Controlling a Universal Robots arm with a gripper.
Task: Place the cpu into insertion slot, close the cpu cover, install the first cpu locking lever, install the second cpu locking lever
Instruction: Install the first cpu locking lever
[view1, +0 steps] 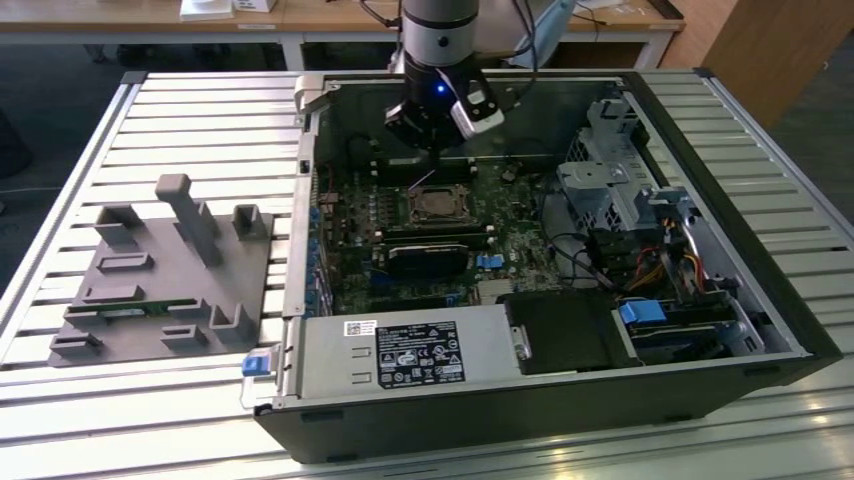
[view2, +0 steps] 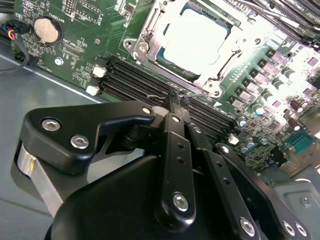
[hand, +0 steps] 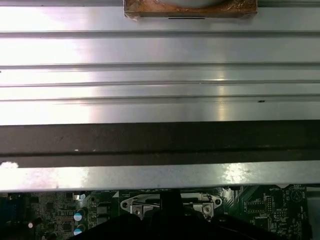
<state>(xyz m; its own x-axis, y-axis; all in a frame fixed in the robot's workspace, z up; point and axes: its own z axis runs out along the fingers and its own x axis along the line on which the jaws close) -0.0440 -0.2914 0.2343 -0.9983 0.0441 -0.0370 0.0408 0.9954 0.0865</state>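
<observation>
While the grey fixture (view1: 167, 275) rests on the slatted worktop (view1: 80, 180) at the exterior view's left, the hand (view2: 179, 100), fingers pressed together, hovers just beside the insertion slot (view2: 150, 37), where the cpu (view2: 197, 37) sits under the cpu cover (view2: 215, 77).

A slatted aluminium table (view1: 200, 120) spreads beneath and around the gripper (view1: 430, 160), catching bright glare. Beyond the gripper, at the far edge, stands a wooden workbench (view1: 334, 20) on white legs, with a brown wooden cabinet (view1: 781, 50) off to the exterior view's right.
</observation>
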